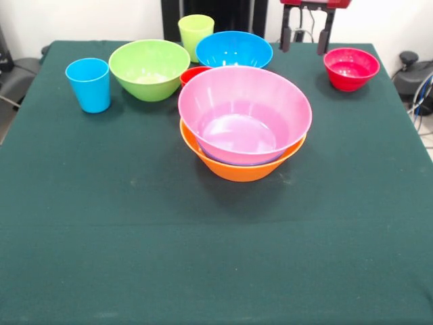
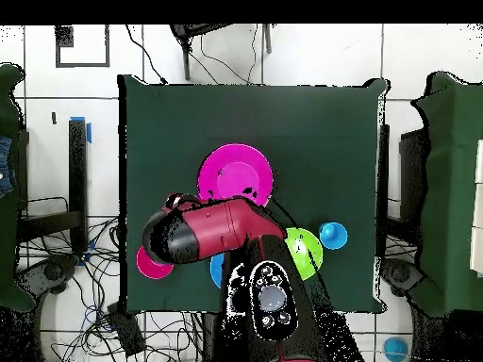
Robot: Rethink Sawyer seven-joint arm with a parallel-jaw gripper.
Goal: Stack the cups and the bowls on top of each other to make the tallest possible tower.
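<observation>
The tower (image 1: 243, 139) stands below and in front of the end effector (image 1: 307, 37) as the front view shows it: a pink bowl (image 1: 245, 112) nested in an orange bowl (image 1: 237, 168), with a purplish rim just showing between them, possibly a third bowl. The end effector hangs released and empty, its two fingers apart, just above and beside the small red bowl (image 1: 351, 68).

Most of the work seems left. Loose on the green surface (image 1: 203, 257) are the blue bowl (image 1: 234, 49) near the end effector, then the lime green bowl (image 1: 149, 69), the green cup (image 1: 195, 32), a red cup (image 1: 193, 73) half hidden behind the tower, and, farthest off, the light blue cup (image 1: 88, 84).

No brand, label or writing can be read.
</observation>
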